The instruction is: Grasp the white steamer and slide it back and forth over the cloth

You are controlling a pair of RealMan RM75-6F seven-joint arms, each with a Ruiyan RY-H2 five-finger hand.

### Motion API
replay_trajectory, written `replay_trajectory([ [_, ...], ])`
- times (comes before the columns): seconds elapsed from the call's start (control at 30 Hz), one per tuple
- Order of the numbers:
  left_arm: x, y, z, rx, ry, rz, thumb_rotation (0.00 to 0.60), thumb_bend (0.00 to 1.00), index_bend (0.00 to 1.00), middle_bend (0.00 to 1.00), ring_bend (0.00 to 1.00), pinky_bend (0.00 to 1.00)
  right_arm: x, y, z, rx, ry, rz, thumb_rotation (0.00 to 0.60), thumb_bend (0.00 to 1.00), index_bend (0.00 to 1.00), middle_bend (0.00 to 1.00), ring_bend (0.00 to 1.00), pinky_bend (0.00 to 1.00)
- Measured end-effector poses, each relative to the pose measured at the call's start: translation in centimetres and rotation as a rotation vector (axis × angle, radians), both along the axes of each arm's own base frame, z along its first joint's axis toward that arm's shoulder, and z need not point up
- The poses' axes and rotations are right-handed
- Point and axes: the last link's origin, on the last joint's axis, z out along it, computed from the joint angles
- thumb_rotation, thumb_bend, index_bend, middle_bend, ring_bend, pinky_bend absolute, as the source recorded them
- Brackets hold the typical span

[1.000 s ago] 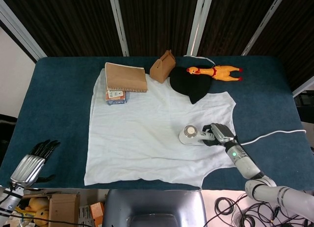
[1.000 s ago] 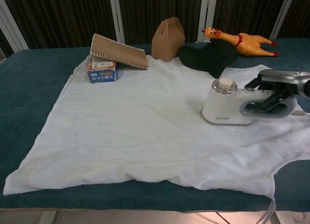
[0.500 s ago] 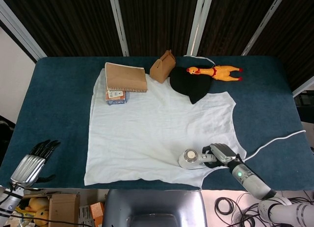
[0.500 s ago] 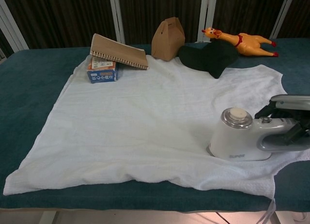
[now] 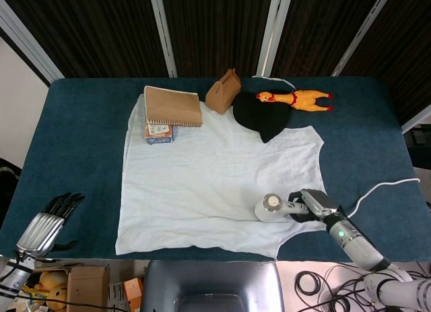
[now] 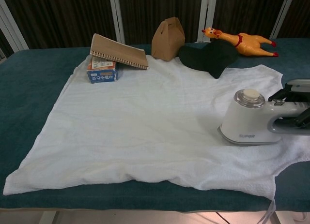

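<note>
Head view: white steamer (image 5: pixel 273 206) standing on the cloth (image 5: pixel 202 184) at lower right of frame, handle wrapped by the fingers (image 5: pixel 301 199) of the right hand (image 5: pixel 311 204); cord (image 5: pixel 377 189) trailing right over the table (image 5: pixel 81 150). Left hand (image 5: pixel 48 224) at lower left over the table, just inside its near edge, fingers straight and close together, holding nothing. Chest view: steamer (image 6: pixel 249 120) at right edge, right hand (image 6: pixel 298 108) cut off by the frame, grip partly hidden; left hand out of sight.

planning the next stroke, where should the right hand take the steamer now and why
Probably push it away from the robot, up the cloth. The right hand grips the white steamer by its handle, and it sits close to the cloth's near edge, with most of the fabric lying beyond it.
</note>
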Motion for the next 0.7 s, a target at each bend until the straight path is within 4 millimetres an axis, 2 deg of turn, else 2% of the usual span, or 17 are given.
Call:
replay_trajectory([
  [0.37,0.2,0.2,-0.6,-0.01,0.016,0.002,0.6,0.02,0.05,0.08,0.02,0.11,-3.2,-4.4,0.3,-0.076,0.077,-0.086,0.6,0.82,1.0,1.0,1.0,1.0],
  [0.53,0.3,0.2,-0.6,-0.009,0.018,0.003,0.6,0.02,0.05,0.08,0.02,0.11,-4.0,-6.5,0.6,-0.131,0.083,-0.128,0.6,0.83,1.0,1.0,1.0,1.0],
  [0.7,0.3,0.5,-0.8,-0.013,0.021,0.009,0.6,0.02,0.05,0.08,0.02,0.11,-5.4,-8.6,1.9,-0.185,0.124,-0.169,0.6,0.82,1.0,1.0,1.0,1.0],
])
